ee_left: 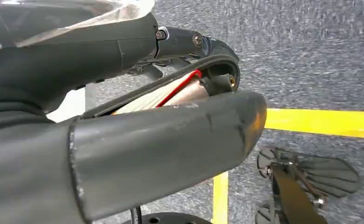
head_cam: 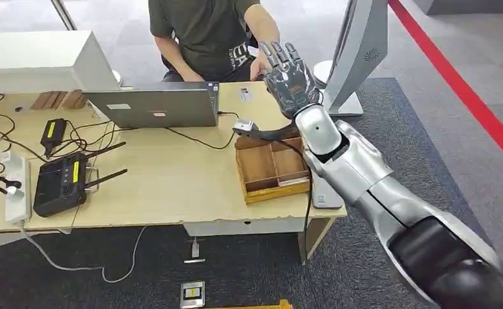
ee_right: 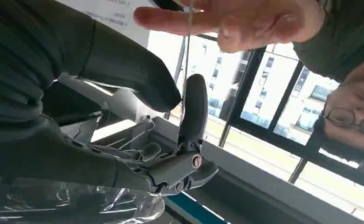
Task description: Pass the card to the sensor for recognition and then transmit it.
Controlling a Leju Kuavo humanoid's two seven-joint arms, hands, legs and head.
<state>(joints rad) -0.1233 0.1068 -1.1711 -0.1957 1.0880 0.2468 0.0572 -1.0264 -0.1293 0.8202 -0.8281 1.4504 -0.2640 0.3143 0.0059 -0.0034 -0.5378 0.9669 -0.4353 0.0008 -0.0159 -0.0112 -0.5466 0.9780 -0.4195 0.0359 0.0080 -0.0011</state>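
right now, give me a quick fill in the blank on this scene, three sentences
1. The raised robot hand belongs to the robot's ___ arm.
2. The laptop on the table has its lid ___.
3. The floor stripe off to the table's right is coloured ___.

Missing words: right; open; red

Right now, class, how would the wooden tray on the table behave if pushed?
The wooden tray looks rigid, with fixed dividers. Low and wide, it would probably slide, not tip. Near the table edge, it might fall.
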